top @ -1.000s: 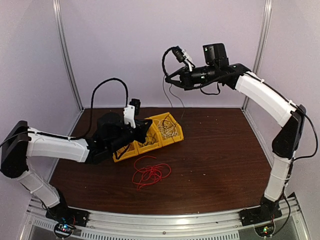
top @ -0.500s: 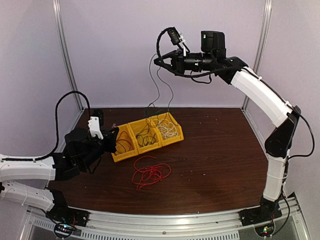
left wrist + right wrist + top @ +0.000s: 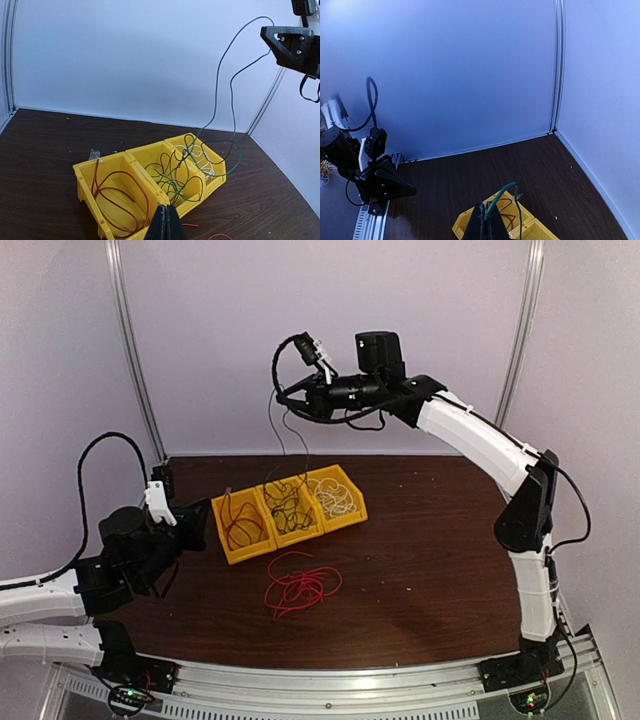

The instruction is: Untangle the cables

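The right claw [image 3: 281, 397] is pinching the dark green cable [image 3: 288, 505] high above the tabletop [image 3: 430, 540], its fingers closed tight on the thin wire. The wire is hanging down in two slack strands into the middle one of three yellow bins [image 3: 300, 532]. There the rest of it is lying in a loose, loopy tangle, and one loop is spilling over into the neighbouring bin. The bins are small, open plastic boxes standing side by side in a slanted row near the back left of the dark wood-grain surface. A white cable [image 3: 336, 498] is curling in the right-hand bin, and a red cable [image 3: 240, 525] is coiling in broad loops in the left-hand one. A second red cable [image 3: 300, 585] is sprawling on the bare wood just in front of the bins, apart from them. The left claw [image 3: 166, 222] is hovering well above the table beside the left end of the row with its fingers pressed together on nothing. It is pointing at the bins without touching them. Pale walls and aluminium posts [image 3: 130, 350] are enclosing the workspace.
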You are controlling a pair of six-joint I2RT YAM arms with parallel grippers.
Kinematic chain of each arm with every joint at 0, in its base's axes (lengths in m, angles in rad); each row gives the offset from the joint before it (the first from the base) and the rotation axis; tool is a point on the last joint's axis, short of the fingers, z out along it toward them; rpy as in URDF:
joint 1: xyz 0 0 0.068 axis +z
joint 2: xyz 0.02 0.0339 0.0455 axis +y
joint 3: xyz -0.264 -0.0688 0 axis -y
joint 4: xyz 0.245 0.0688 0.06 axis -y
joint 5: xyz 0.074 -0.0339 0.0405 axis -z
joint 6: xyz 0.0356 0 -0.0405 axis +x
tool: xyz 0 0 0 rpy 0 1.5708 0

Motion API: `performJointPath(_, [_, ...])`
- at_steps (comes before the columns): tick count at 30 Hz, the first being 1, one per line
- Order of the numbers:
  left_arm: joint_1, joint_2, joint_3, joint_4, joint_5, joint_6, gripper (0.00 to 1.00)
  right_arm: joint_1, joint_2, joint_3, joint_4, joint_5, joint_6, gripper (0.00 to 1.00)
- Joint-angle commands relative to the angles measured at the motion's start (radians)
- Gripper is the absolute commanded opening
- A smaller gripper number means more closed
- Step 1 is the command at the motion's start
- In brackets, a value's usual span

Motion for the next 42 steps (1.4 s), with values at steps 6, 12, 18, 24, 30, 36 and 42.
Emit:
performJointPath(6, [0.005,-0.084,-0.013,-0.075,-0.037,-0.017,0.0,-0.001,0.085,0.012,0.021,0.069,-0.06,0.0])
performJointPath(12, [0.005,-0.086,-0.015,-0.088,-0.039,-0.027,0.01,-0.018,0.176,-0.024,0.056,0.095,-0.074,0.0])
performJointPath(18, [0.005,-0.095,-0.012,-0.102,-0.036,-0.034,0.02,-0.034,0.256,-0.113,0.109,0.109,-0.043,0.0])
performJointPath(24, [0.005,-0.106,-0.012,-0.115,-0.043,-0.034,0.02,-0.033,0.333,-0.142,0.073,0.106,-0.043,0.0])
performJointPath(30, [0.005,-0.08,-0.016,-0.098,-0.037,-0.037,0.03,-0.026,0.37,-0.138,-0.003,0.14,-0.066,0.0])
performJointPath(36, [0.005,-0.056,-0.018,-0.069,-0.022,-0.04,0.04,-0.027,0.36,-0.131,-0.111,0.108,-0.101,0.18])
performJointPath(42, [0.005,-0.053,-0.008,-0.062,-0.016,-0.036,0.06,-0.043,0.209,-0.206,-0.171,0.139,-0.124,0.31])
